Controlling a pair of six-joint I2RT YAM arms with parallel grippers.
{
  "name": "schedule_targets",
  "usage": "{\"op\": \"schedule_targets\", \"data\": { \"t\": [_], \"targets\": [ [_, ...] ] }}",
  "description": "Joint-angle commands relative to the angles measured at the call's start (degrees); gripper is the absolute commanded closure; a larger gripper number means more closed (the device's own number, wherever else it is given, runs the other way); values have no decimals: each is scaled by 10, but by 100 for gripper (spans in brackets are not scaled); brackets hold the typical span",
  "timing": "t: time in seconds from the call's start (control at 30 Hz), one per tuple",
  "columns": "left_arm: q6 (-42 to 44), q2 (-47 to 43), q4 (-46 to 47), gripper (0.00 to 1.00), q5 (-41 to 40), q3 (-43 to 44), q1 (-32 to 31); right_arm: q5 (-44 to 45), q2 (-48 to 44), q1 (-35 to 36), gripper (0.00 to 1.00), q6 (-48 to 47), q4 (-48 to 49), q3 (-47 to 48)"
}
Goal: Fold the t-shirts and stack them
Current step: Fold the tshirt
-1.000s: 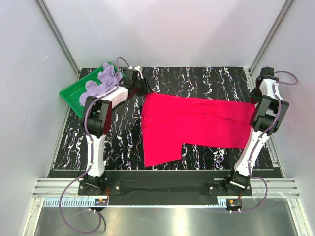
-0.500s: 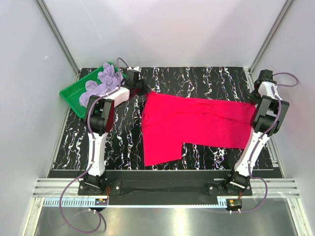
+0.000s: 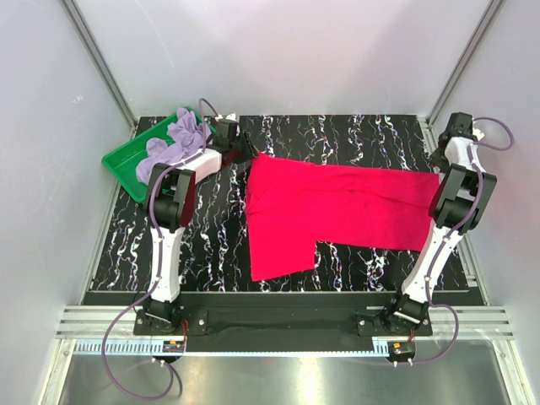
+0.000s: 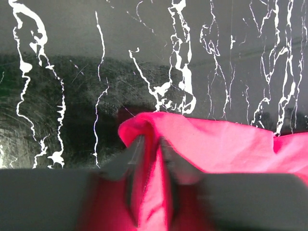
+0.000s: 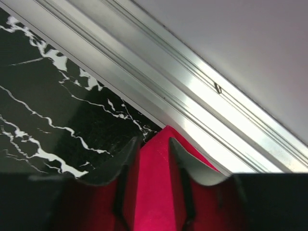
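Tray (image 3: 121, 165) with lavender t-shirt (image 3: 173, 140) inside

place: robot lab test cell | walls: plain white panels (image 3: 295, 51) in aluminium frame (image 3: 99, 63) | table (image 3: 337, 135): black top, white veins | near edge: left arm (image 3: 164, 253) and right arm (image 3: 426, 261) bolted to a rail (image 3: 278, 320), cables (image 3: 104, 354) trailing
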Motion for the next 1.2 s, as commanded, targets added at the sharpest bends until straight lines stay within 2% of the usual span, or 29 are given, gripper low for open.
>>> {"op": "schedule_targets", "data": {
  "t": [0.0, 0.1, 0.23, 0.37, 0.5, 0.63, 0.7, 0.8, 0.9, 1.07, 1.17],
  "targets": [
    [4, -1, 2, 61, -3, 29, 4, 18, 0, -7, 61, -3, -23, 57],
    [18, -27, -31, 45, -25, 24, 4, 36, -23, -7, 46, -9, -84, 59],
    [36, -77, -93, 40, -56, 15, -1, 47, -83, -7, 44, -39, -79, -7],
    [38, -140, -120, 41, -79, -30, -14, 44, -121, -16, 41, -45, -71, -61],
    [16, -208, -126, 45, -77, -120, -33, 13, -123, -18, 42, -28, -101, -74],
    [7, -262, -114, 47, -73, -195, -78, -16, -150, -10, 42, 0, -122, -114],
    [1, -268, -112, 48, -68, -202, -103, -14, -168, 2, 42, 7, -137, -129],
    [-53, -243, -105, 48, -32, -209, -113, -26, -191, 40, 41, 15, -154, -168],
    [-88, -210, -148, 50, -8, -188, -115, -38, -209, 100, 40, 23, -165, -185],
    [-95, -202, -202, 48, -47, -213, -116, -125, -215, 220, 39, 21, -184, -218],
    [-90, -183, -246, 44, -77, -202, -112, -141, -225, 294, 38, 23, -179, -243]
  ]
}}
